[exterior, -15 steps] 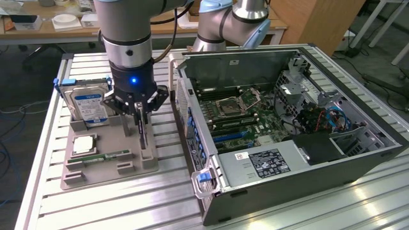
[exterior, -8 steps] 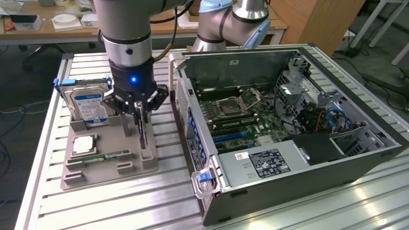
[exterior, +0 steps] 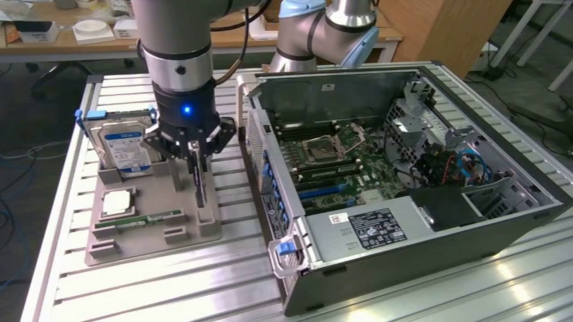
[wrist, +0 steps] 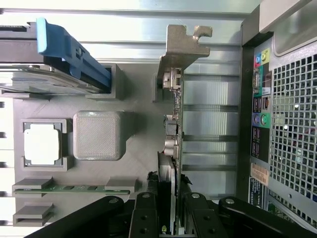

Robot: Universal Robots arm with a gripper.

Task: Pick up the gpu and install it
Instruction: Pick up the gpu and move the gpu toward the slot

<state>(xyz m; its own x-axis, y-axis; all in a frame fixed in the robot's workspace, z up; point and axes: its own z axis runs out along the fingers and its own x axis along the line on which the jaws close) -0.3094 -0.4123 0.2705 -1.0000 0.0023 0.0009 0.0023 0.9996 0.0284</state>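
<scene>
The gpu (exterior: 200, 189) is seen only edge-on. In the exterior view it is a thin dark blade standing upright in the grey tray (exterior: 152, 236), along the tray's edge nearest the computer case (exterior: 421, 201), and its upper part is hidden behind the gripper (exterior: 196, 168). Whether its lower edge sits in the tray's slot or has just cleared it cannot be made out. In the wrist view the two black fingers (wrist: 146, 213) stand narrowly parted, one on each side of the card, and clamp it. The silvery bent bracket (wrist: 184, 47) is at the card's end away from them, and the card's broad faces are out of sight. The hard drive (exterior: 125, 151) stands at the tray's back corner furthest from the case, with its lower part sunk in a holder and a blue rail (wrist: 74, 52) along its side. Its blue-and-white label carries print too small to read. A dark printed label (exterior: 372, 229) on the box in the case's near corner is equally illegible. The case's rear panel shows small coloured round sockets (wrist: 264, 119) beside a perforated metal grille (wrist: 297, 134). The tray is matt grey plastic with a fine ribbed texture, plainest on a rounded square block (wrist: 96, 135). Beside the block a pale square chip (wrist: 42, 144) lies in a pocket, and a narrow green memory stick (wrist: 74, 188) lies between two clips. Everything rests on a table (exterior: 179, 288) of ribbed aluminium slats.
</scene>
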